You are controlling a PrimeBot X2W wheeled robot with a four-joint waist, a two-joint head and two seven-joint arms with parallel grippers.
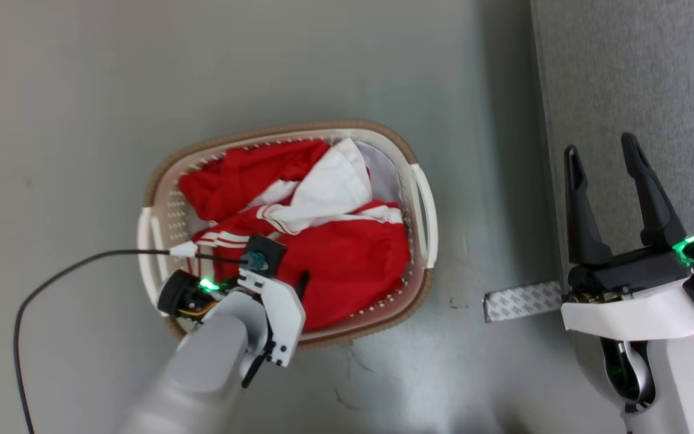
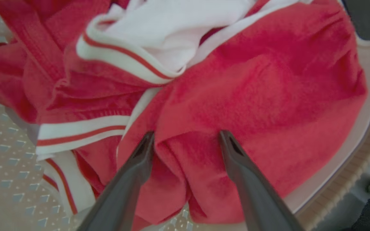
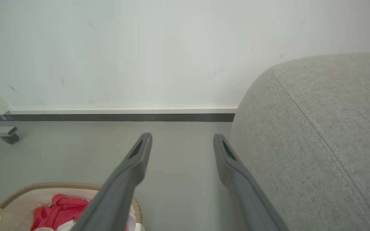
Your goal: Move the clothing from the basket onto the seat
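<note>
The clothing, red garments with white panels and striped trim, lies heaped in the oval cream basket on the floor. My left arm reaches down into the basket's near side. In the left wrist view my left gripper is open, its tips against the red clothing with a fold of cloth between the fingers; the basket rim curves at right. My right gripper hangs open and empty over the edge of the grey seat. Its wrist view shows the right gripper, the seat, the basket and clothing.
A black cable runs from my left wrist across the grey floor. A patterned strip of tape lies on the floor beside the seat. A pale wall with a skirting board stands beyond the basket.
</note>
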